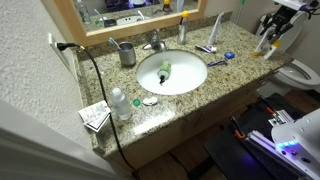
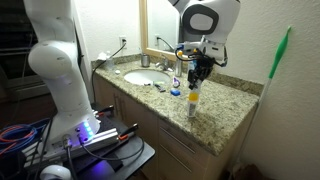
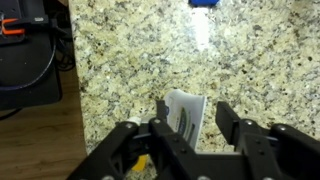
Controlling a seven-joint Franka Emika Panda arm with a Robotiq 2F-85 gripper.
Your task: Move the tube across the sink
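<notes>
Tool poised around a white tube on the granite bench, well apart from the sink.

In the wrist view, the black two-fingered tool [image 3: 191, 110] came in from the lower edge of the frame, its jaws part open on either side of the white plastic tube [image 3: 186, 112]. The finger on the frame's left lay close against the tube, and a strip of stone showed between the tube and the other finger, so nothing was clamped. Beyond them the speckled brown granite bench [image 3: 130, 50] ran to the top of the frame, where a small blue object [image 3: 205, 3] sat at the edge. In an exterior view the tube [image 2: 193, 102] stood upright at centre frame under the tool [image 2: 197, 75], with the white oval sink [image 2: 147, 77] farther back, left of centre.
</notes>
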